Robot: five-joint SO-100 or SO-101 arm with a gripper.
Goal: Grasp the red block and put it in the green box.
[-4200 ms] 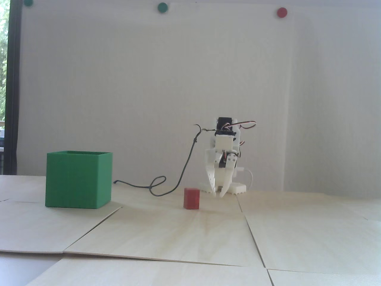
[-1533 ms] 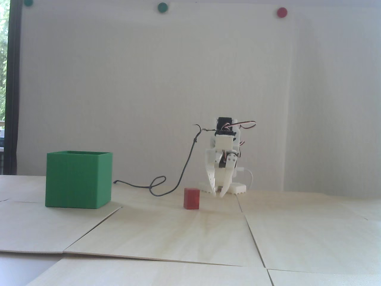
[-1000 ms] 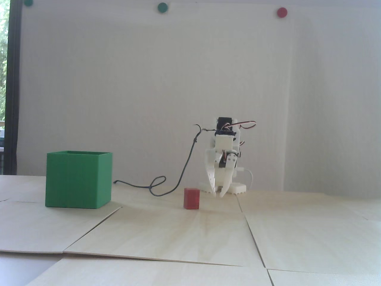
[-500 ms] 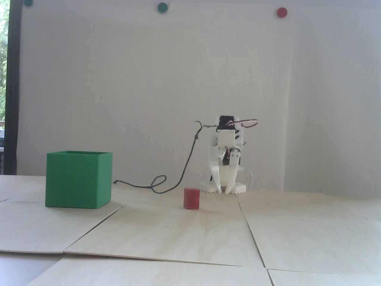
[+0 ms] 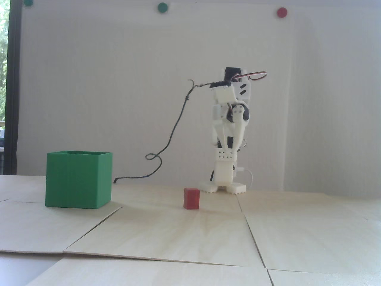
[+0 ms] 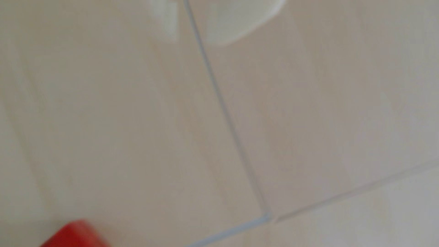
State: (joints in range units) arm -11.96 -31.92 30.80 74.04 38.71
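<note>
Red block (image 5: 191,198) free; arm (image 5: 230,125) folded, seemingly upright.

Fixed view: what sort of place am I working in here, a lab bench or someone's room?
Probably a home or office tabletop, not a lab: pale wooden boards laid edge to edge, a plain white wall with round magnets behind, and a window with greenery at the left edge.

White printed arm (image 5: 229,125), black servos

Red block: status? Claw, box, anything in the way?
Claw empty, jaws shut, raised above table. Red block on table, untouched. Green box off to the left in fixed view. Nothing between them.
</note>
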